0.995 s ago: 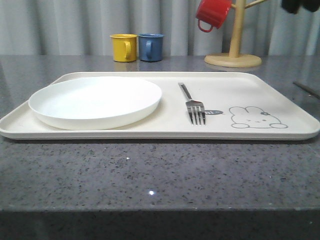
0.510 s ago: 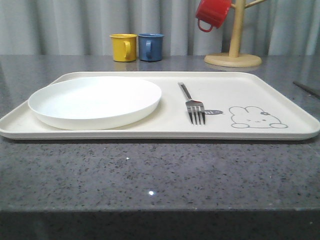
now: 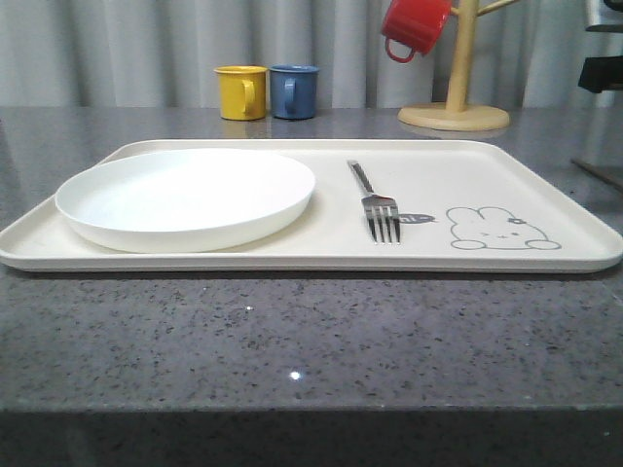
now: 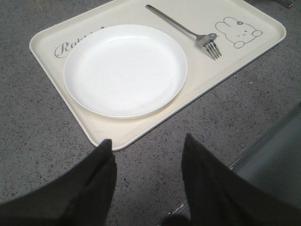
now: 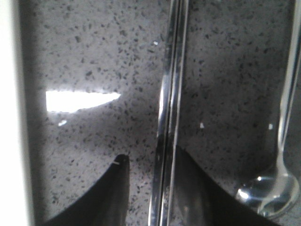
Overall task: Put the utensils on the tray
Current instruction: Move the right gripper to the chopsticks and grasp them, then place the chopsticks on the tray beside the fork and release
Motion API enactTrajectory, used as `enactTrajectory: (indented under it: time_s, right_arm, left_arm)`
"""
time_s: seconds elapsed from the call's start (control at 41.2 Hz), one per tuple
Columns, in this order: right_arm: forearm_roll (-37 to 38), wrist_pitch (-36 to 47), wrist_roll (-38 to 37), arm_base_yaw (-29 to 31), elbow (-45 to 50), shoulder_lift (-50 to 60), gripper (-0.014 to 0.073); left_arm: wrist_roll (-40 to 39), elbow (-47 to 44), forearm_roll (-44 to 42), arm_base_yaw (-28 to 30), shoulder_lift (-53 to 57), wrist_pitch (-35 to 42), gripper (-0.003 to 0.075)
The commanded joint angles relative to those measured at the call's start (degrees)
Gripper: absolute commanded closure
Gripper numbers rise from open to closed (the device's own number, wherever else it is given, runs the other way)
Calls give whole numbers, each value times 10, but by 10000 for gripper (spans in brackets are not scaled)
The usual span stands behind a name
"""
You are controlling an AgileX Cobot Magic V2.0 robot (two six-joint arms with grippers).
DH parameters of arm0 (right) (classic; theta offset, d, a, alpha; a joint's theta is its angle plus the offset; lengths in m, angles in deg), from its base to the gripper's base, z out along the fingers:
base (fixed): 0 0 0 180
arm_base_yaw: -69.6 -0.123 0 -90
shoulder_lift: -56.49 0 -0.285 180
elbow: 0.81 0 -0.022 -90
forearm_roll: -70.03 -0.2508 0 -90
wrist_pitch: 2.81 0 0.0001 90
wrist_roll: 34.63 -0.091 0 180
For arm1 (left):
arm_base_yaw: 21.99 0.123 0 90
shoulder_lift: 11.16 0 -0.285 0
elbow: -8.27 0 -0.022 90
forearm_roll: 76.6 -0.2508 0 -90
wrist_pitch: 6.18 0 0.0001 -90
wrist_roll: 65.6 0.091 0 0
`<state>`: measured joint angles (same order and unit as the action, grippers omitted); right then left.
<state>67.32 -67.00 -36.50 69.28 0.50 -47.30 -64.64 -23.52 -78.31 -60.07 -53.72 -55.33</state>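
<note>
A silver fork (image 3: 380, 206) lies on the cream tray (image 3: 467, 170) between the white plate and the bunny drawing; it also shows as the fork (image 4: 188, 30) in the left wrist view. A pair of chopsticks (image 5: 170, 84) lies on the grey table, off the tray. My right gripper (image 5: 150, 155) is open and low over them, a finger on either side, the chopsticks close against one finger. A spoon (image 5: 277, 183) lies on the table beside the chopsticks. My left gripper (image 4: 147, 139) is open and holds nothing, above the table by the tray's (image 4: 117, 141) near edge.
A round white plate (image 3: 185, 195) takes up the tray's left half. At the back stand a yellow mug (image 3: 240, 92), a blue mug (image 3: 293, 91) and a wooden mug tree (image 3: 456, 88) with a red mug (image 3: 415, 26). The tray's rim (image 5: 9, 113) runs near the chopsticks.
In the front view a dark part of the right arm left the top right corner, then came back lower at the right edge. Tray, plate and fork have not moved.
</note>
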Motion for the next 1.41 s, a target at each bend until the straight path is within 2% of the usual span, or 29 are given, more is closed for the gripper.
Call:
enactTrajectory:
  time_s: [0.0,0.923,0.971,1.165,1.384]
  right_arm:
    - [14,9,6,5,-11,11,316]
    - [18,9,6,5,-11,-14,320]
    - [18,10,6,5,-11,-14,343]
    - [18,6,6,5,-11,-12,573]
    - [-17,-12,6,-4,-25,15,586]
  left_arm:
    - [-5,14,0,-5,0,40,407]
    - [-5,14,0,-5,0,40,407]
    - [-5,14,0,-5,0,40,407]
    - [-5,14,0,-5,0,40,407]
    - [-5,14,0,-5,0,40,407]
